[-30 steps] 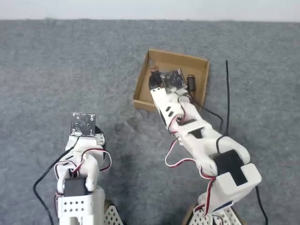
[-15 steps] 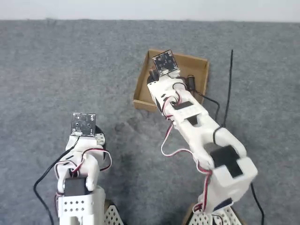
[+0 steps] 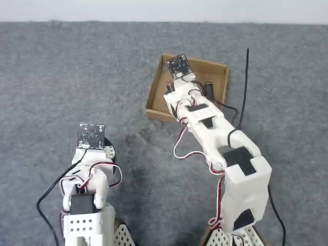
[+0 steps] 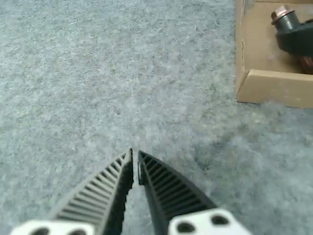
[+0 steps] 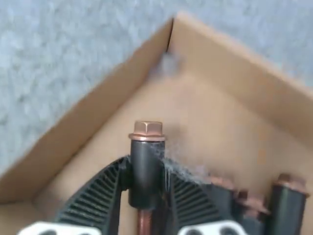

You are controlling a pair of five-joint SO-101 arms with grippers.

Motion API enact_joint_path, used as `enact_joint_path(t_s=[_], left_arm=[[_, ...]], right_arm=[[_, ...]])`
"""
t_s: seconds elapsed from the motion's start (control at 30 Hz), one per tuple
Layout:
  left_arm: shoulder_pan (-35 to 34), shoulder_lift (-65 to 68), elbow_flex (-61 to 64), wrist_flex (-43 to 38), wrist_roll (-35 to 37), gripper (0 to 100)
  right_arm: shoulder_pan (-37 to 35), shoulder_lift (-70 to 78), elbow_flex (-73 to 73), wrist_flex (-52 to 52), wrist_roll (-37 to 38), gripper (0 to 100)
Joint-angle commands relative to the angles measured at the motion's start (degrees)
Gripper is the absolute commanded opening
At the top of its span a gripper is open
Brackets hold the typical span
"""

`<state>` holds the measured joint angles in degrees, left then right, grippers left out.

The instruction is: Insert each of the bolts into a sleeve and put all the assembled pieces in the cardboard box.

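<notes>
Open cardboard box [image 3: 154, 92] toward the far edge of the grey carpeted tabletop [image 3: 61, 66], right of its middle.

Right arm [image 3: 215, 133] stretched from the near edge across the box's near wall. Right gripper [image 5: 146, 166] inside the box, clamped on a black sleeve [image 5: 145, 181] with a copper bolt [image 5: 147, 128] through it. Hex head out at the sleeve end that faces a box corner, bare shank out at the other end, back between the fingers. Held piece over the box floor, close to that corner; touching the cardboard or not, impossible to tell.

Just beside the gripper, three more assembled pieces [image 5: 288, 200] side by side in the box, each a black sleeve topped by a copper head. From above, one of them seen near the box's right wall, beside the arm.

Left arm [image 3: 87, 174] toward the near left corner of the tabletop, well apart from the box. Left gripper [image 4: 135, 164] low over bare carpet, fingers closed to a thin slit at the tips, nothing between them.
</notes>
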<state>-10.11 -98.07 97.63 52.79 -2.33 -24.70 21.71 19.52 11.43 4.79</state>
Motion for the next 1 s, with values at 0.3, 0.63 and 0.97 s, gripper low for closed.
enact_joint_path(t_s=[0.3,0.63,0.97], left_arm=[[0.1,-0.3,-0.7,0.1,-0.6,1],[0.1,-0.3,-0.7,0.0,-0.6,1],[0.1,-0.3,-0.7,0.0,-0.6,1]], right_arm=[[0.7,-4.4,-10.7,18.0,0.2,14.3],[0.7,-16.8,-11.5,27.1,-3.5,14.3],[0.8,-33.7,-11.4,48.9,-5.3,9.5]])
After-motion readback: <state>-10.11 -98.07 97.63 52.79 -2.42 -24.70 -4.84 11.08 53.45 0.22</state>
